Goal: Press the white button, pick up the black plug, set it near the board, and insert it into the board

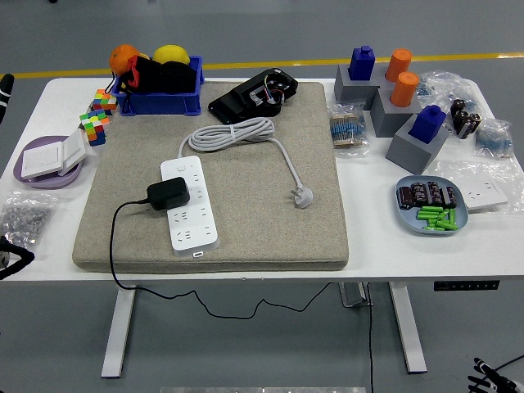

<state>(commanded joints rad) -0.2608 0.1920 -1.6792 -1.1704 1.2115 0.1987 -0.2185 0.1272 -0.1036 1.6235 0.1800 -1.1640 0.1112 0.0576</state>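
A white power strip (190,203) lies on the grey felt mat (246,221), left of its middle. The black plug (168,194) sits in the strip's left side, and its black cable (117,246) runs off the mat and under the table. The strip's white button (181,167) is at its far end. Only a black sliver of my left hand (4,86) shows at the left edge, far from the strip. A small part of my right hand (490,378) shows in the bottom right corner, below the table.
The strip's white cord (229,131) is coiled on the mat and ends in a white plug (304,196). A blue bin (160,100), puzzle cubes (98,115) and a purple dish (47,168) stand left. Blocks (417,135) and a blue plate (458,221) are on the right.
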